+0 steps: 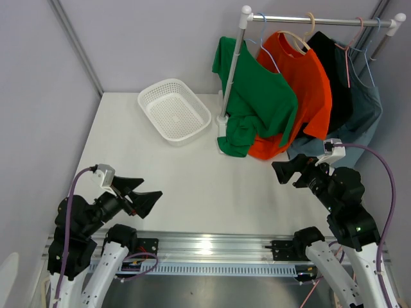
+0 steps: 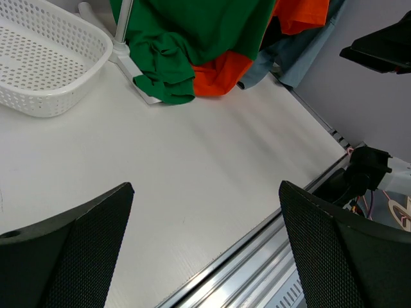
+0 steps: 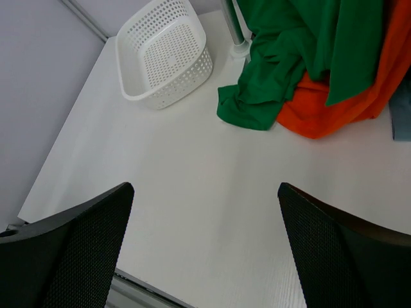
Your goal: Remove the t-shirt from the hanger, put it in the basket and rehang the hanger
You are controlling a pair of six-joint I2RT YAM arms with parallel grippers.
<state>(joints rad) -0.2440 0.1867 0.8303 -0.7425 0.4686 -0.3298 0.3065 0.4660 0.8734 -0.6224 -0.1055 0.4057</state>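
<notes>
— what have you got on the left?

— my left gripper [image 1: 151, 188] hovers above the near left of the table [image 1: 192, 173], jaws spread wide and holding nothing. far beyond it sits a white basket [image 1: 149, 96], apart from everything else.

— and the shirt?

— the green t-shirt [image 1: 257, 96] hangs on a blue hanger [image 1: 270, 56] at the left end of the rail [image 1: 321, 20], just right of the basket. the rack pole [image 1: 232, 70] crosses in front of it, one sleeve showing left of the pole. its hem is bunched on the table by the pole's foot.

— anything crowding it?

— an orange t-shirt [image 1: 311, 83] hangs just right of it, touching, with the green one overlapping its front. then a black shirt [image 1: 335, 70] and a grey-blue shirt [image 1: 367, 106], all packed together.

— right side?

— my right gripper [image 1: 277, 173] hangs near the lower hems, jaws also wide, gripping nothing.
</notes>
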